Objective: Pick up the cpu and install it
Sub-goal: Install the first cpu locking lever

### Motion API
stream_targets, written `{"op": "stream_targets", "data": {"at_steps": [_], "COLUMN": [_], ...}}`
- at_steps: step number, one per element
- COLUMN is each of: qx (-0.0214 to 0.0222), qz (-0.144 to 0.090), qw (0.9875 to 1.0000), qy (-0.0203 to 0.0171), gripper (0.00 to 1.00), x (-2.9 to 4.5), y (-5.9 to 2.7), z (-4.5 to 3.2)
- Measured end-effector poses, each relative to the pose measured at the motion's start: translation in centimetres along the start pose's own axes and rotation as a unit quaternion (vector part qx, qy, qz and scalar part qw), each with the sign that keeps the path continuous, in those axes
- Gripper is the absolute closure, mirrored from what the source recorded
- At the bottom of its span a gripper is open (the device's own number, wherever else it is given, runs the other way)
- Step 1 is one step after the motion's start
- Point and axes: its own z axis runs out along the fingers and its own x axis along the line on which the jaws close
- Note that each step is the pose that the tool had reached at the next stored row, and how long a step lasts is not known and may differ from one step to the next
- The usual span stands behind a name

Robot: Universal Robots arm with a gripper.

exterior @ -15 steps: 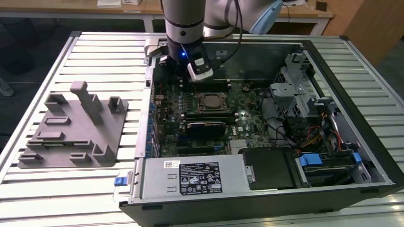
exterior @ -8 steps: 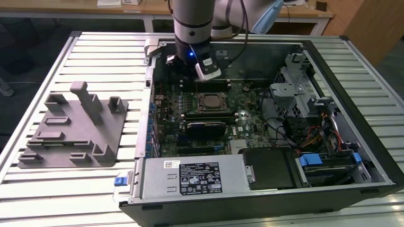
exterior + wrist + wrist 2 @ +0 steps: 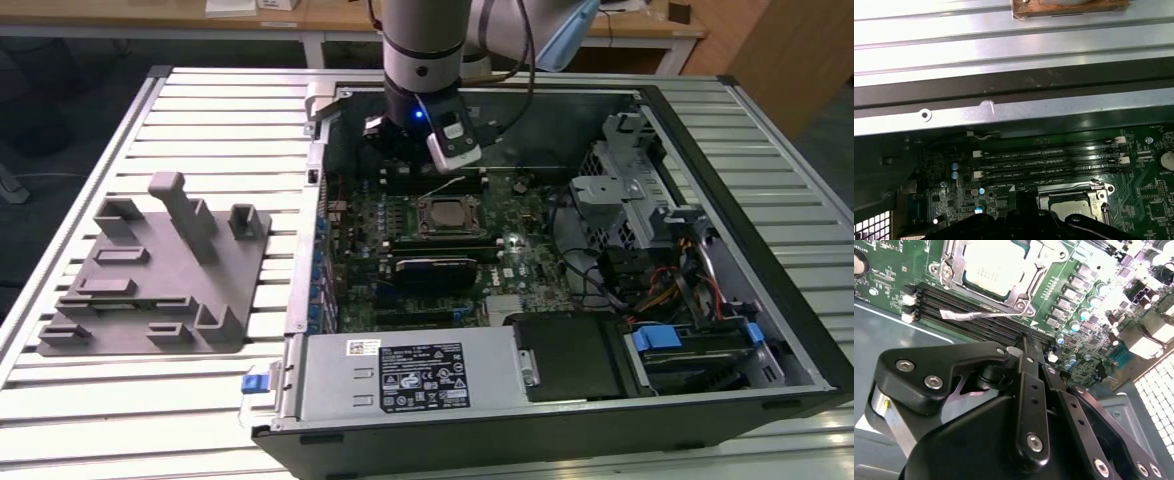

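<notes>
We log the gripper [image 3: 1028,342] closed and empty over the memory slots [image 3: 934,297], case wall [image 3: 1004,107] close behind, cpu [image 3: 991,267] just ahead, lying flat, square, top upward.

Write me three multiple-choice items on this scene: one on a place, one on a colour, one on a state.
1. The grey fixture plate lies: A) on the slatted table, at the exterior view's left of the computer case; B) inside the case; C) on the floor.
2. The motherboard is: A) red; B) green; C) white.
3. The cpu is: A) lying on the table; B) on the fixture plate; C) seated in its socket.
Key: A, the plate rests outside the case; B, the board shows green in both wrist views; C, the socket frame surrounds the cpu.
</notes>
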Motion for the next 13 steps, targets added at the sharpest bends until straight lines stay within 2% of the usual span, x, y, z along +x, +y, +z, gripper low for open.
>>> {"op": "stream_targets", "data": {"at_steps": [4,6,8,12,13], "qx": [0.0000,0.0020,0.0035,0.0085,0.0097], "qz": [0.000,0.001,0.002,0.007,0.009], "qw": [1.0000,1.0000,0.9999,0.9995,0.9993], "qy": [-0.0001,-0.0026,-0.0108,-0.0305,-0.0337], "gripper": [0.89,0.89,0.89,0.89,0.89], "x": [-0.01,-0.02,-0.02,-0.02,-0.02], "y": [0.00,0.01,-0.01,-0.04,-0.04], "z": [0.00,0.03,0.08,0.22,0.27]}}
